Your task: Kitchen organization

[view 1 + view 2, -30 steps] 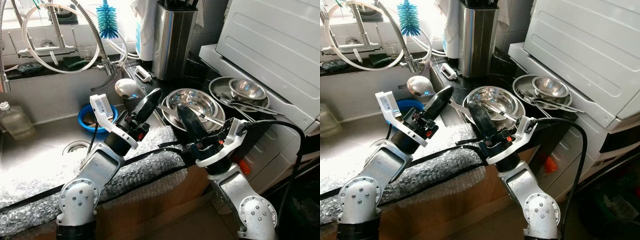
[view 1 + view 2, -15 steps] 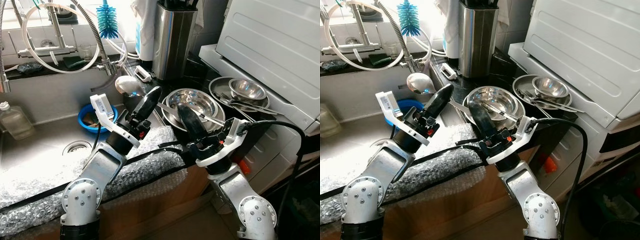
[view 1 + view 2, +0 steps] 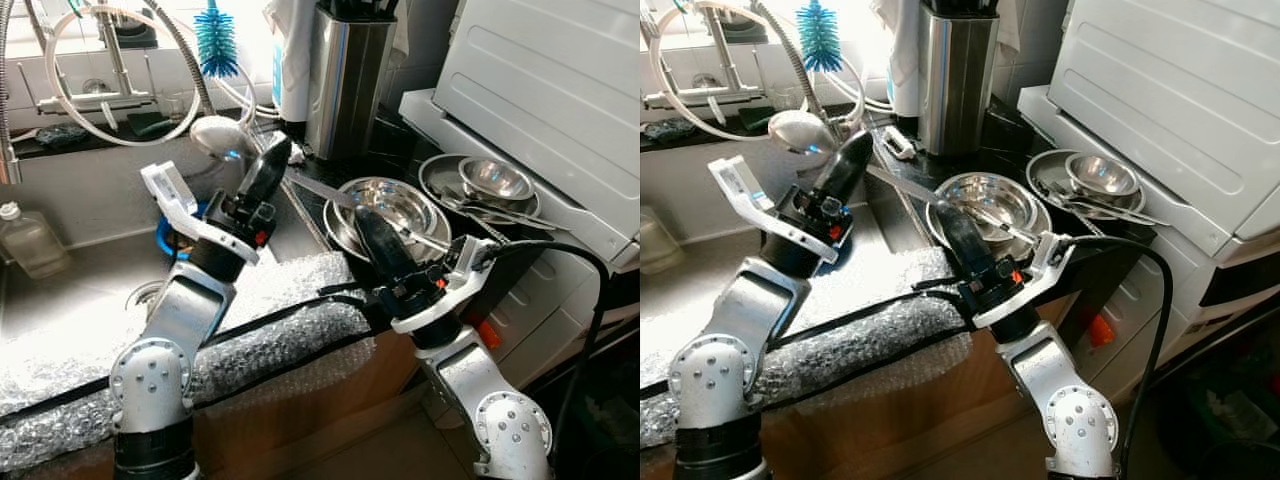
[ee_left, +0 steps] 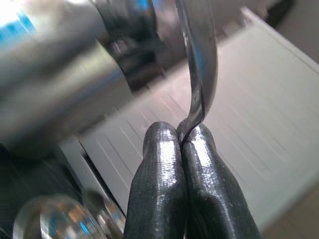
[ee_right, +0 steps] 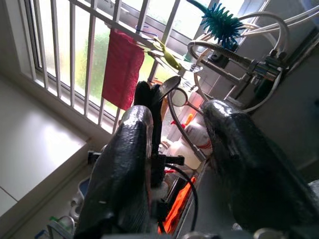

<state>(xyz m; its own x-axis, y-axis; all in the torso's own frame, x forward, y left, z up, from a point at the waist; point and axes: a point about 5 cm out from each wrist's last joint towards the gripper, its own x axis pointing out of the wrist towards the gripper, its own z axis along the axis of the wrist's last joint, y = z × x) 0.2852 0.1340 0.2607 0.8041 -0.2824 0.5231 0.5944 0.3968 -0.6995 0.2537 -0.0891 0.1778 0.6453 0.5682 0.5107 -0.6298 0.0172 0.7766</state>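
My left gripper (image 3: 275,152) is raised above the sink's right edge, shut on the thin handle of a steel ladle (image 3: 218,135). The ladle's bowl hangs to the left of the fingers, and its handle runs right toward the large steel bowls (image 3: 400,200). In the left wrist view the two fingertips (image 4: 164,144) pinch the curved handle (image 4: 199,59). My right gripper (image 3: 368,225) hovers at the near rim of those stacked bowls. It stands open with nothing between its fingers (image 5: 134,134).
A second stack of plates (image 3: 440,180) with a small bowl (image 3: 495,177) and forks sits by the white appliance (image 3: 540,90). A steel utensil canister (image 3: 345,80) stands behind. A blue bowl (image 3: 165,240) and a bottle (image 3: 30,240) are in the sink; bubble wrap (image 3: 280,320) pads its front edge.
The left gripper has lifted the ladle up and back toward the tap, off the counter's edge. The right arm has stayed where it was.
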